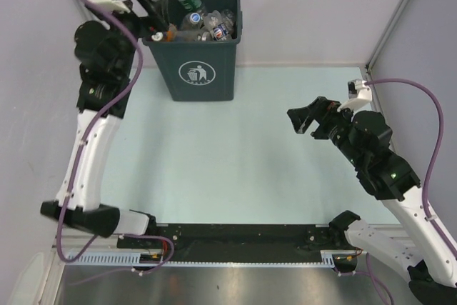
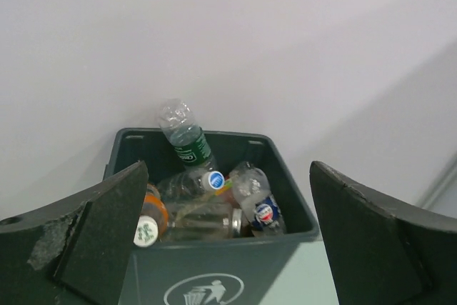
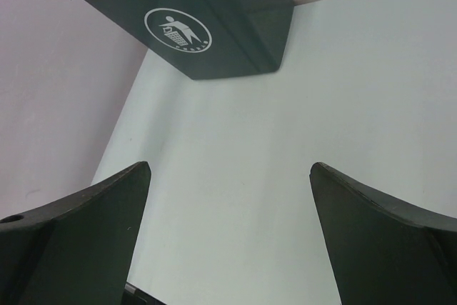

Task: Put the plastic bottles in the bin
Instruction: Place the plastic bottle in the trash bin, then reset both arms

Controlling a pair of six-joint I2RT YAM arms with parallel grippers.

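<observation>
My left arm [image 1: 89,155] reaches far forward along the left side. Its white link rises from the base at the near edge, and the black wrist joints bunch at the far end. My left tool [image 1: 156,18] is held high there, pointing to the right. Its two dark fingers [image 2: 107,233] are spread wide with nothing between them, and the left one has a scuffed pale patch on its inner face. My right arm [image 1: 378,162] is bent on the right side and angles in toward the middle. My right tool [image 1: 298,121] hangs in the air, aimed left and slightly down, its jaws just as wide and gripping nothing.
</observation>
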